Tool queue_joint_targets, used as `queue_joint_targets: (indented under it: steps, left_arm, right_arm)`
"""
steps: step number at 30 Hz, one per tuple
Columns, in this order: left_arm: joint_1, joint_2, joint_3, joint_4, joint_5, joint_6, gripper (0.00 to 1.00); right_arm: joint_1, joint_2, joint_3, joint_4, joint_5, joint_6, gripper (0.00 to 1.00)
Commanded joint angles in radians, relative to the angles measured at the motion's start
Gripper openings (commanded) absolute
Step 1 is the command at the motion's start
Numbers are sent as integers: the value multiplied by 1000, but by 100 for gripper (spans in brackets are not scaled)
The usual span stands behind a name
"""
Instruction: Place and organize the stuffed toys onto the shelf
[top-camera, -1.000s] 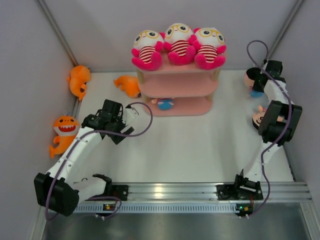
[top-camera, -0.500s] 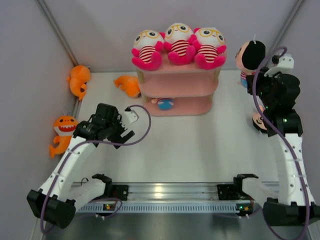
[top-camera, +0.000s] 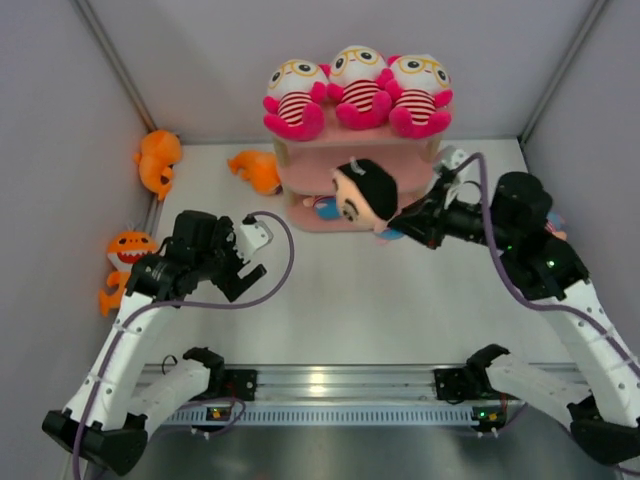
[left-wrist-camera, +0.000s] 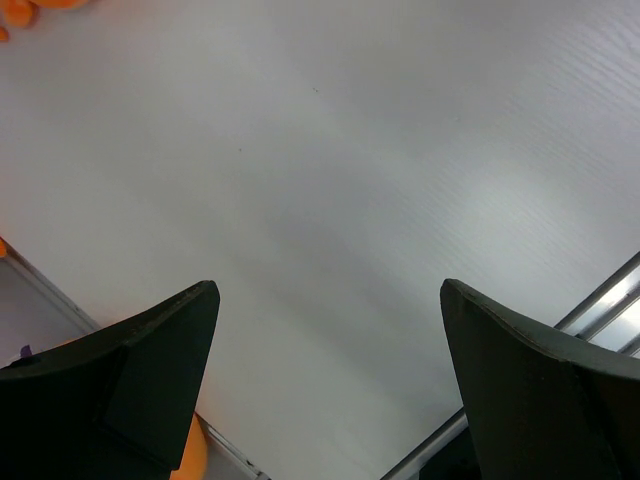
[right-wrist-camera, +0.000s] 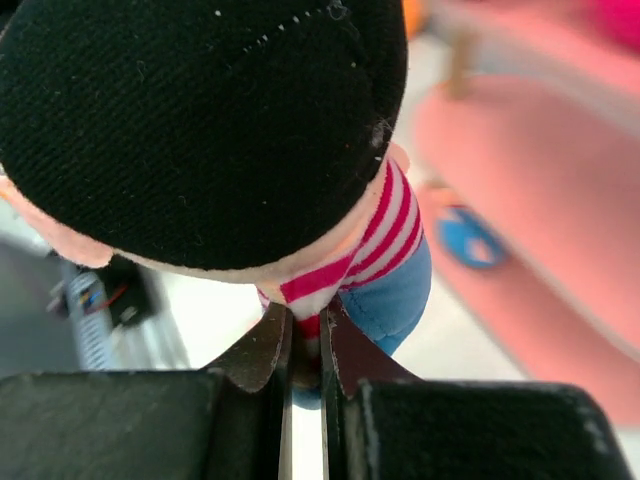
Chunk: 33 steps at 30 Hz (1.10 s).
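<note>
The pink shelf (top-camera: 410, 160) stands at the back centre, with three white-faced striped stuffed toys (top-camera: 358, 88) in a row on its top board. A small blue doll (top-camera: 328, 207) lies on the bottom board. My right gripper (top-camera: 402, 222) is shut on the striped body of a black-haired, peach-faced doll (top-camera: 362, 190), holding it in front of the shelf's middle tier. In the right wrist view the doll (right-wrist-camera: 200, 120) fills the frame above the right gripper (right-wrist-camera: 307, 325). My left gripper (top-camera: 250, 258) hangs open over bare table, nothing between its fingers (left-wrist-camera: 160, 360).
Three orange sharks lie on the left: one (top-camera: 158, 160) in the back corner, one (top-camera: 255, 170) beside the shelf, one (top-camera: 127, 265) against the left wall near my left arm. Grey walls close in the table on both sides. A metal rail (top-camera: 330, 380) runs along the near edge.
My right arm has swung from the right wall leftward, carrying the doll to the front of the shelf. My left arm has risen a little, still open.
</note>
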Motion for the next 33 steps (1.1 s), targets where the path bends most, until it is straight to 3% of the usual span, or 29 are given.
queue_joint_targets:
  steps: [1, 6, 8, 15, 30, 32, 33]
  left_arm:
    - [-2, -54, 65, -43, 94, -2, 98]
    - [-2, -74, 87, -83, 146, 21, 98]
    - [0, -76, 90, -110, 172, 37, 98]
    - [-11, -68, 108, -127, 278, 83, 98]
    - [-28, 4, 167, -124, 471, 118, 97]
    - [-27, 7, 157, -126, 482, 123, 84]
    - [-27, 8, 154, -124, 488, 123, 65]
  right_arm:
    - [239, 73, -76, 74, 15, -49, 0]
    - [387, 217, -198, 448, -116, 82, 0]
    - [417, 274, -215, 521, -126, 115, 0]
    - [453, 468, -245, 633, -172, 122, 0]
    - [479, 605, -239, 754, -233, 165, 0]
    - [481, 607, -239, 763, -235, 168, 0]
    - [483, 608, -238, 765, -235, 162, 0]
